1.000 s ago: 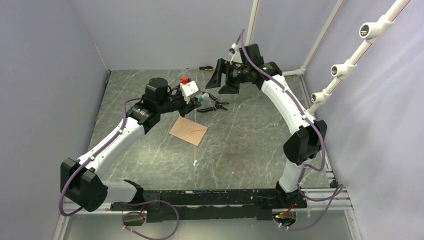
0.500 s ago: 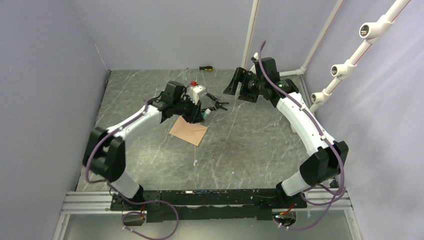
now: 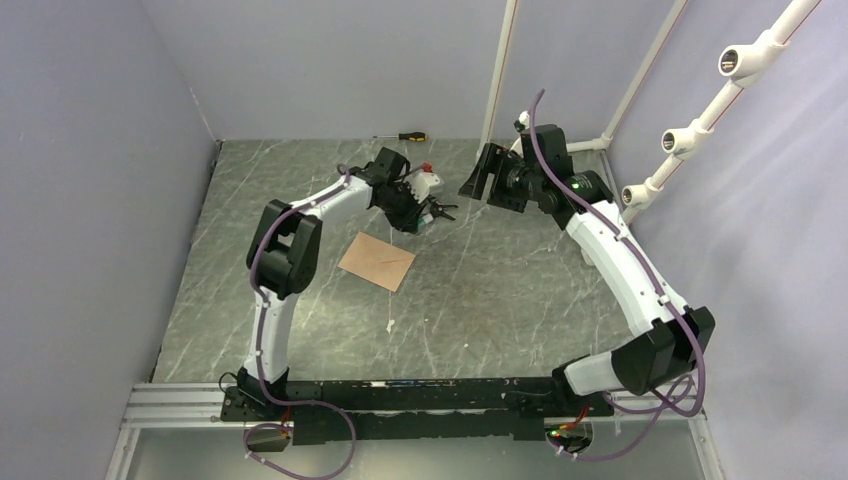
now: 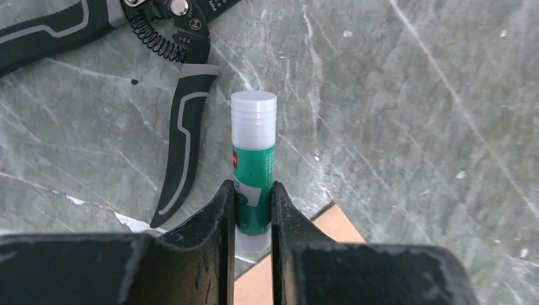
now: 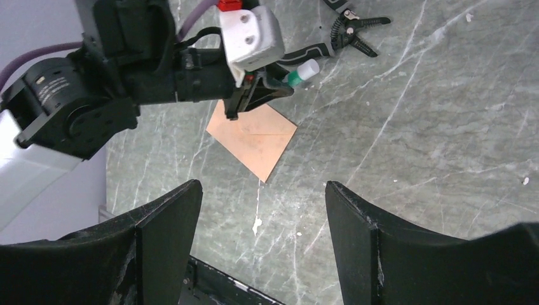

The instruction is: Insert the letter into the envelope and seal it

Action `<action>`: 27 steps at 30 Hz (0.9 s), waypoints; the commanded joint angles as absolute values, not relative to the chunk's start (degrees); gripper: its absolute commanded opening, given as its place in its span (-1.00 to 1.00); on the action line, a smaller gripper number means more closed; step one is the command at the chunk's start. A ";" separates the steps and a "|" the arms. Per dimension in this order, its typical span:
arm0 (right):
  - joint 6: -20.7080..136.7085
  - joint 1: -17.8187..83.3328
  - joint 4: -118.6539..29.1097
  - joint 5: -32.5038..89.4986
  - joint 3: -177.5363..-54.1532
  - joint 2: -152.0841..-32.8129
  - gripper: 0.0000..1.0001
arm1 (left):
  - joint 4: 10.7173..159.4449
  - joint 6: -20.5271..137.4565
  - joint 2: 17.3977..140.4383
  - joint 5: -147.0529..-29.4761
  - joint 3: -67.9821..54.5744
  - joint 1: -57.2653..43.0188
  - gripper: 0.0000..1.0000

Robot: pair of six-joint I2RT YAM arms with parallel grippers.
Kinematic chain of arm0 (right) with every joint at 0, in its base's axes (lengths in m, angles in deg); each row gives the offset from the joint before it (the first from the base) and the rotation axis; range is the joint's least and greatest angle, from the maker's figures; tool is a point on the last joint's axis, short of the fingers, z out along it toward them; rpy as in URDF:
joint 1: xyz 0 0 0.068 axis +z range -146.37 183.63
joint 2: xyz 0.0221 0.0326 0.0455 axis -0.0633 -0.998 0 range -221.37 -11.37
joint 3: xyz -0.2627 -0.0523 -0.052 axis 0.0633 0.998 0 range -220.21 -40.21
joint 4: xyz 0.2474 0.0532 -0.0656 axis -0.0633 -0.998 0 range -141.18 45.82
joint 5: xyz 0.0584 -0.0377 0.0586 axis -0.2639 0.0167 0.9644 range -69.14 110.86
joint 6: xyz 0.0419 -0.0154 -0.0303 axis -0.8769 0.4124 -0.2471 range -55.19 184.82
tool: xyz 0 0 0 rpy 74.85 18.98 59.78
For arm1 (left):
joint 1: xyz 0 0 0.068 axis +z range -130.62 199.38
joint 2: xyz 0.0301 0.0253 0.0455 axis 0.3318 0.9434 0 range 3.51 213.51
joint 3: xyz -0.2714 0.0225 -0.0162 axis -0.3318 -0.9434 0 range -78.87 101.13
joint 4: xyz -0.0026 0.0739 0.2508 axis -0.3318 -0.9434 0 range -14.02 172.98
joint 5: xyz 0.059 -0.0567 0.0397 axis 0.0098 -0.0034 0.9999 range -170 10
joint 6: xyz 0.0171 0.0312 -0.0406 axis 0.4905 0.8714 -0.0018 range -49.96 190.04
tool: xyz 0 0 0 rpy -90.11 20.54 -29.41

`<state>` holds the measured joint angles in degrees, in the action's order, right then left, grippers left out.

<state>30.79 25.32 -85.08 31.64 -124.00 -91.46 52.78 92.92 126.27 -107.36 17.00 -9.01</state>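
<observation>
The kraft-brown envelope [image 3: 377,261] lies flat on the table with its triangular flap folded down; it also shows in the right wrist view [image 5: 254,136] and as a corner in the left wrist view [image 4: 334,227]. The letter is not in view. My left gripper [image 3: 418,217] is shut on a green glue stick with a white cap [image 4: 253,159], held just past the envelope's far corner, low over the table. My right gripper [image 3: 478,173] hangs in the air at the back right, wide open and empty [image 5: 264,190].
Black-handled pliers [image 3: 437,208] lie just beyond the glue stick, close to its left side in the left wrist view [image 4: 171,95]. A screwdriver [image 3: 403,137] lies by the back wall. White pipe frames stand at the back right.
My left arm has come down, lowering the glue stick to just above the table beside the pliers. My right gripper has shifted to the right.
</observation>
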 commanded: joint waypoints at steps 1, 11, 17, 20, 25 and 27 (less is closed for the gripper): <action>31.64 25.12 -85.89 30.78 -124.59 -88.61 0.48 | 48.77 99.46 127.85 -104.14 20.76 -10.39 -0.64; 30.63 25.21 -86.26 28.66 -124.06 -87.17 0.48 | 51.24 101.33 128.77 -97.63 19.33 -10.78 -0.07; 29.68 25.16 -85.60 29.38 -123.75 -86.75 0.48 | 55.24 98.88 123.81 -95.85 15.43 -10.80 0.20; 29.32 25.16 -84.84 29.30 -123.77 -86.14 0.50 | 60.20 92.84 119.21 -89.23 14.90 -10.73 0.37; 30.25 25.16 -83.53 25.88 -123.04 -85.13 0.51 | 62.21 78.82 109.81 -81.84 13.76 -8.90 0.85; 31.24 25.15 -83.60 23.77 -123.40 -84.99 0.52 | 60.61 72.48 105.01 -81.63 12.34 -7.71 0.85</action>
